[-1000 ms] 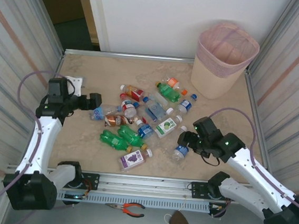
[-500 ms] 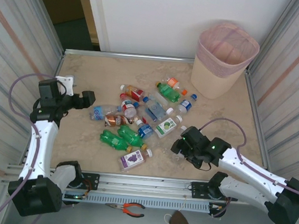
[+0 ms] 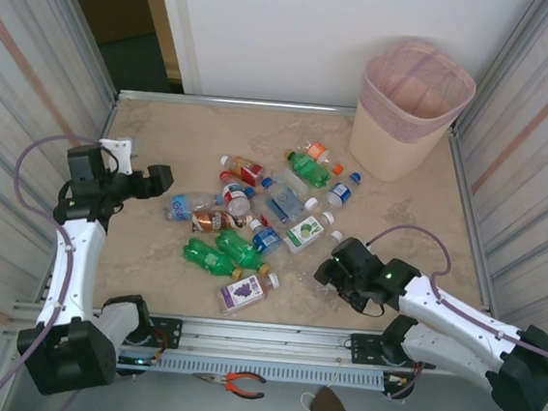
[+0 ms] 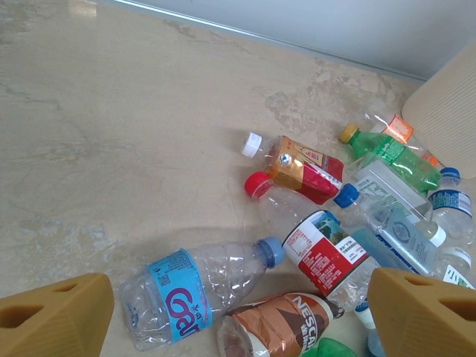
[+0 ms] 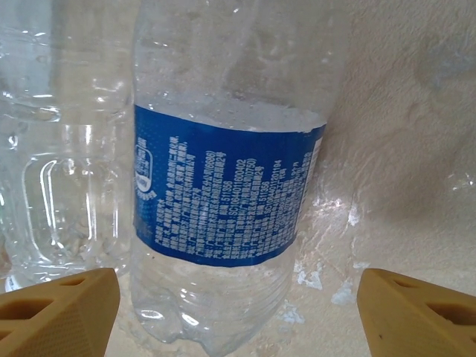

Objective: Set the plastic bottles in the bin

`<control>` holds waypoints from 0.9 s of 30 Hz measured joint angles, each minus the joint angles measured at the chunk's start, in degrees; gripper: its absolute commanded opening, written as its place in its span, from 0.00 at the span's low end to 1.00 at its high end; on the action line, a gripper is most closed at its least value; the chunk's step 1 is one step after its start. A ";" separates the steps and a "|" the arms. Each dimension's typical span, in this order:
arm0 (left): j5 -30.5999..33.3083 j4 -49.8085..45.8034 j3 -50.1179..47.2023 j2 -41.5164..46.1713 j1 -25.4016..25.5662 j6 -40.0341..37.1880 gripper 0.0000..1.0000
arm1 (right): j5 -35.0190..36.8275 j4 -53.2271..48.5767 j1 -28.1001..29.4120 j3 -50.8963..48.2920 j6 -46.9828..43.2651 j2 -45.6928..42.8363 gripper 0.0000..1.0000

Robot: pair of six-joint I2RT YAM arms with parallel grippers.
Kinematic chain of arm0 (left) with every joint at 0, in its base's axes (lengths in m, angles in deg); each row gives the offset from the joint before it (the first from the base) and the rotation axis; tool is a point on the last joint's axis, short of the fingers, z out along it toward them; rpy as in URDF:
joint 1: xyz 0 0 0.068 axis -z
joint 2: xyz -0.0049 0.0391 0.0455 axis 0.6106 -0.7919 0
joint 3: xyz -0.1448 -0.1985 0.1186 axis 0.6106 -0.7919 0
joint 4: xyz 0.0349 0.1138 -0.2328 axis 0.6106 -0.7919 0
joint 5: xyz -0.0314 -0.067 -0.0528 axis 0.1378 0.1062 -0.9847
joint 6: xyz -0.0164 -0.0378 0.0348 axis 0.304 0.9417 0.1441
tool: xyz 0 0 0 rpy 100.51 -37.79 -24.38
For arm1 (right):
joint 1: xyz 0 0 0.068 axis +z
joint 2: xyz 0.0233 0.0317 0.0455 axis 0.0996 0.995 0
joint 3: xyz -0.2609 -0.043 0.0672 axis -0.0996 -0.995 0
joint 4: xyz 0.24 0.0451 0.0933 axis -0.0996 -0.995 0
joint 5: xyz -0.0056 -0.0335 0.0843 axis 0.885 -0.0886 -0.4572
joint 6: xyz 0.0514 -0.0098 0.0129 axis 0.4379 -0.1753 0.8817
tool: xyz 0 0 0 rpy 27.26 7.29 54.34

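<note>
Plastic bottles (image 3: pixel 253 218) lie in a loose heap on the middle of the tabletop (image 3: pixel 165 127), most of them plainly on their sides. The bin (image 3: pixel 412 107) stands upright in the far right corner, right beside the heap. We cannot tell whether anything lies inside it.

Our right hand (image 3: pixel 331 267) sits low at the near right edge of the heap, and its arm is the one nearer the bin. In its wrist view a clear bottle with a blue label (image 5: pixel 227 186) lies straight ahead between the two pads (image 5: pixel 56 305). The bottle's long axis runs away from the wrist, square across the line along which the pads close. That is the relation we want for a grip around the body. The hand is spread wide and holds nothing: bare tabletop shows between the right-side pad and the bottle's flank.

A second clear bottle (image 5: pixel 63 149) lies just beside the first on the left. We judge that the left-side pad could land on it instead of slipping between the two.

Our left hand (image 3: pixel 157 181) hangs by the left edge of the heap, also spread wide and empty. Nearest beneath it is a crumpled clear bottle with a blue cap (image 4: pixel 197 286). Its long axis lies nearly along the line between the fingers, so we judge a wrist turn would be needed first.
</note>
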 measured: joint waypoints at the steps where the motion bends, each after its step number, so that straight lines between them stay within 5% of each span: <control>1: -0.13 0.02 0.00 -0.02 0.00 0.11 0.89 | 0.00 0.04 0.00 -0.17 0.02 0.00 0.81; 27: -0.20 0.00 0.00 -0.76 0.00 0.33 0.88 | -0.44 1.70 0.00 -2.73 0.20 1.90 0.73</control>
